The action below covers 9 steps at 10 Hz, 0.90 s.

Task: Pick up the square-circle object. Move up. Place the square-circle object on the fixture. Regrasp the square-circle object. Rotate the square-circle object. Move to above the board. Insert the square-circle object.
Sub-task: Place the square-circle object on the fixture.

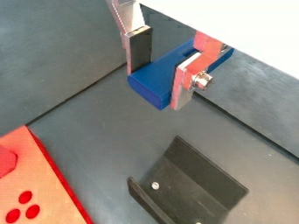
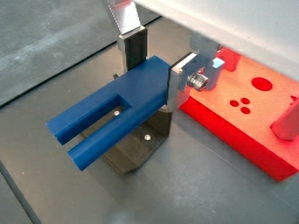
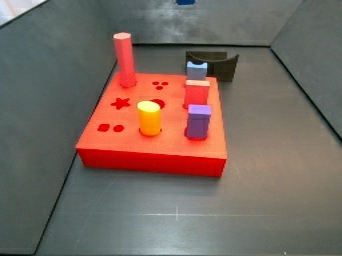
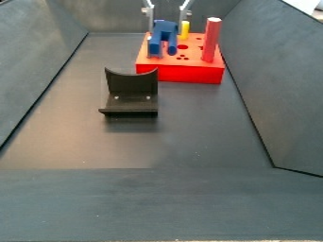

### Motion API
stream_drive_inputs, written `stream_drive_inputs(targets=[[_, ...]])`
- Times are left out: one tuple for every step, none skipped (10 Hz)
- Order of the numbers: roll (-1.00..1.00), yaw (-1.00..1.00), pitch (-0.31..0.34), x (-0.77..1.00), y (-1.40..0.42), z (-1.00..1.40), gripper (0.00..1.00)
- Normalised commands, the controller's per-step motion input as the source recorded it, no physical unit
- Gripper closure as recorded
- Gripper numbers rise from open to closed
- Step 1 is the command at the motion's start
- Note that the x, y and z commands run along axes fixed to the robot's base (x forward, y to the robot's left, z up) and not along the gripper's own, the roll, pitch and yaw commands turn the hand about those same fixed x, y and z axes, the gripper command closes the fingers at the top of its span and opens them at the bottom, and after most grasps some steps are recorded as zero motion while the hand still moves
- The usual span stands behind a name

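Note:
My gripper [image 1: 160, 74] is shut on the square-circle object [image 1: 156, 85], a dark blue peg lying crosswise between the silver fingers. In a wrist view the peg [image 2: 111, 109] shows a forked end and hangs above the fixture [image 2: 135, 150], clear of it. The fixture [image 1: 187, 184] is a near-black open-fronted bracket on the floor. The red board [image 3: 154, 130] lies beside the fixture [image 3: 214, 63]. In one side view the gripper [image 4: 165, 9] sits at the very top edge, high above the floor, near the fixture [image 4: 130, 92].
On the board stand a tall red peg [image 3: 124, 60], a yellow cylinder [image 3: 150, 118], a purple block [image 3: 198, 121] and a light-blue-topped peg [image 3: 198, 70]. Dark sloping walls enclose the floor on all sides.

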Motion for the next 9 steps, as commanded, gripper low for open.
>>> stream_drive_inputs(targets=[[-1.00, 0.04, 0.030, 1.00, -0.36, -0.02, 1.00], [-1.00, 0.03, 0.034, 1.00, -0.33, -0.02, 1.00], [-1.00, 0.02, 0.040, 0.94, -0.22, -0.02, 1.00], [-1.00, 0.01, 0.060, 0.84, -0.09, -0.02, 1.00], [-1.00, 0.00, 0.079, 0.77, -0.04, -0.01, 1.00], [-1.00, -0.01, 0.092, 0.70, 0.00, -0.01, 1.00], [-1.00, -0.02, 0.105, 0.64, 0.02, -0.01, 1.00], [-1.00, -0.04, 0.120, 0.55, 0.03, -0.02, 1.00], [-1.00, -0.06, 0.134, 0.48, 0.04, -0.02, 1.00]])
